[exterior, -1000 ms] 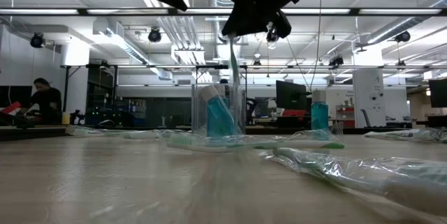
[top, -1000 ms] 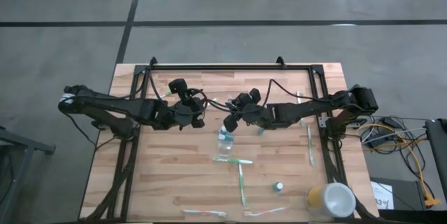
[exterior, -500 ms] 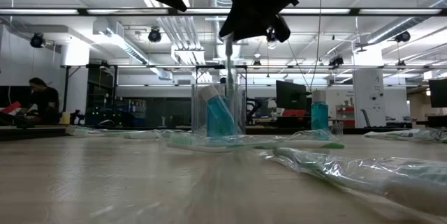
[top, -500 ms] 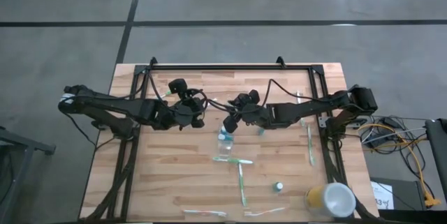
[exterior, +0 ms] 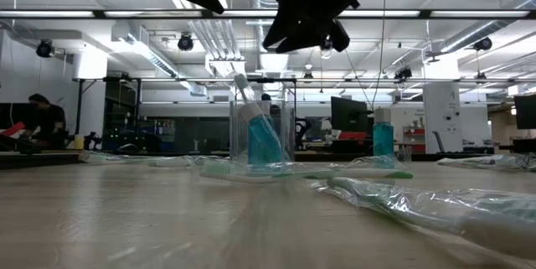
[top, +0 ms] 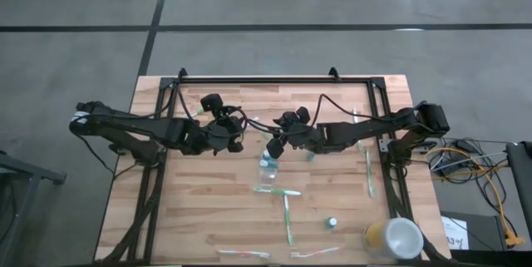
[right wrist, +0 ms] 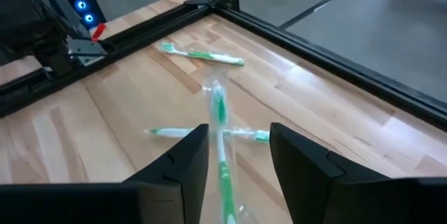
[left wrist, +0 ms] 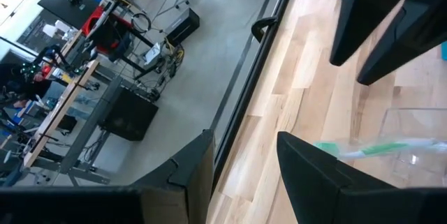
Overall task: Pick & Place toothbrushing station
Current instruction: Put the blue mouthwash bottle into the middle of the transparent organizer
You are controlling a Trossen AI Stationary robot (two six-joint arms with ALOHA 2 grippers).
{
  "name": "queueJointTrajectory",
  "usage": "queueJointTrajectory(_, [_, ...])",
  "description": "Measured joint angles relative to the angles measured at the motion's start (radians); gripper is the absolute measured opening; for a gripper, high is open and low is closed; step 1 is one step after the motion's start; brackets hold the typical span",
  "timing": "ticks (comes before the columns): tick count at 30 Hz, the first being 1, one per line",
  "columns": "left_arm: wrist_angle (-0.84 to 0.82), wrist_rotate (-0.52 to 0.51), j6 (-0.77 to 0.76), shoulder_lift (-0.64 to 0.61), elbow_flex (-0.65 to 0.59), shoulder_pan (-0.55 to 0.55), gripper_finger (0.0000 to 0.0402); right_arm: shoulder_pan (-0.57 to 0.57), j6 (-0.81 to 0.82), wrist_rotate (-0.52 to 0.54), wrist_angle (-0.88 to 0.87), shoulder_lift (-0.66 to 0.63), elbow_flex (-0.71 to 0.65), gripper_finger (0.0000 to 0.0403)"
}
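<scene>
Wood table: clear cup at centre holds tube + one toothbrush. Right gripper just above at 12, fingers parted, empty. Left gripper at 10, open, idle. Several brushes, tube at 5 left.

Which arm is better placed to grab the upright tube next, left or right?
Probably the right. The upright tube stands at the centre of the table, nearer the right gripper, whose jaws are open above the clear cup. The left gripper hovers farther off.

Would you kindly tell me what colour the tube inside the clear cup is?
The tube in the cup looks teal-blue, clearest in the low view.
</scene>
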Motion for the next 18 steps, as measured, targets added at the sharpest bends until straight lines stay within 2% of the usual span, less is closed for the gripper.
queueJointTrajectory(5, [-0.001,0.000,-0.002,0.000,0.000,0.000,0.0161,-0.001,-0.168,0.002,-0.001,-0.053,0.030,0.0128])
queueJointTrajectory(7, [0.000,0.000,-0.009,0.000,0.000,0.000,0.0161,-0.001,-0.177,0.002,-0.055,-0.084,0.051,0.0123])
queueJointTrajectory(10, [0.000,0.001,-0.030,-0.002,0.000,0.000,0.0161,-0.001,-0.058,-0.005,-0.249,-0.128,0.099,0.0119])
queueJointTrajectory(13, [-0.001,0.012,-0.054,-0.010,0.000,0.000,0.0161,-0.001,0.118,-0.025,-0.537,-0.169,0.156,0.0119])
queueJointTrajectory(16, [-0.007,0.075,-0.054,-0.030,0.000,0.002,0.0161,0.003,0.318,-0.065,-0.785,-0.196,0.186,0.0118])
queueJointTrajectory(18, [-0.008,0.114,-0.054,-0.046,0.000,0.004,0.0161,0.016,0.395,-0.080,-0.869,-0.207,0.182,0.0118])
